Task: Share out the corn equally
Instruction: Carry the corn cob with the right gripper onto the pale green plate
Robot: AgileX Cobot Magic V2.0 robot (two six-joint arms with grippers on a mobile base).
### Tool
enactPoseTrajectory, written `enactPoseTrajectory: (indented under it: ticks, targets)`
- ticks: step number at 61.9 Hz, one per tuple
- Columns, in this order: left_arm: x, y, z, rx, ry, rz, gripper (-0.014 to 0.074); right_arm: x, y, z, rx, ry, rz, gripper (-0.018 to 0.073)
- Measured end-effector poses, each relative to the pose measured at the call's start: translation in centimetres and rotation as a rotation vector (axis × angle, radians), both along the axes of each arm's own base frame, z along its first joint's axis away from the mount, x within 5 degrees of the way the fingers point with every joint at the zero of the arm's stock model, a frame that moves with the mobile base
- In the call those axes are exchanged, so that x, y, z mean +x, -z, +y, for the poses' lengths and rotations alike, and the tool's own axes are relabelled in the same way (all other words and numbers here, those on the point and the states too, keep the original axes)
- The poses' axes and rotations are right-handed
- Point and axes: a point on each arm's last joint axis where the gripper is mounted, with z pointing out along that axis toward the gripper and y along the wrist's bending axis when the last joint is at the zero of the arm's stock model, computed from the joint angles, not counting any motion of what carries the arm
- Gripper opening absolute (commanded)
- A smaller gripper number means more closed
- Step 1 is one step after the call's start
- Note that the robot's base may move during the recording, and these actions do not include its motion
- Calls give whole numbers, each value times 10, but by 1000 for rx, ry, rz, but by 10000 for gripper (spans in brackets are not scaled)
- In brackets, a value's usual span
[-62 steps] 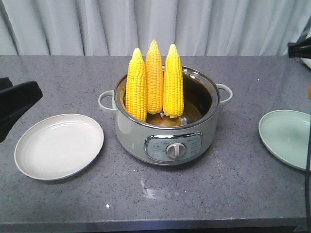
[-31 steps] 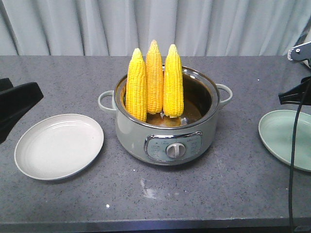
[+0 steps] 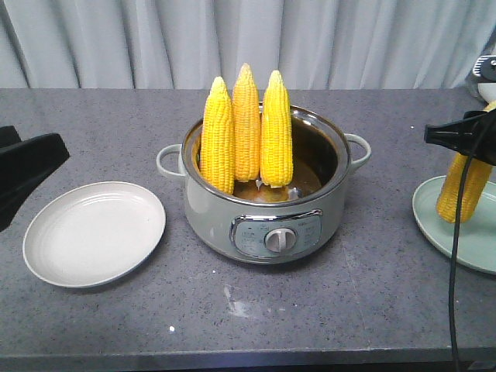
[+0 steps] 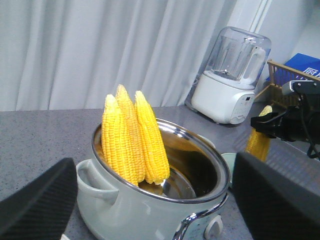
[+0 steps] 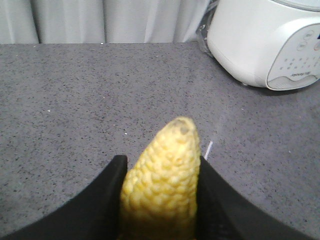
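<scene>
**One cob over the green plate**

Right jaws clamped on a corn cob, tilted, low end close over the pale green plate at the right edge. Lower gently, lay flat, then release. Mind the dangling cable. Three cobs upright in the electric pot, centre. White plate left. Left jaws wide apart, holding nothing.

Right gripper hangs well right of the pot, jaws clamped on a tilted cob; left gripper hovers well left of the pot, jaws spread wide
</scene>
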Motion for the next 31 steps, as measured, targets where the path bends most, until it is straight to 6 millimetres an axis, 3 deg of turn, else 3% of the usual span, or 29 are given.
enactPoseTrajectory:
  ticks: [19,31]
  targets:
    - [0,0,0,-1,-1,1,589,-8,29,-20,175,-7,25,24]
    - [0,0,0,0,-2,1,589,-10,29,-32,206,-7,12,157]
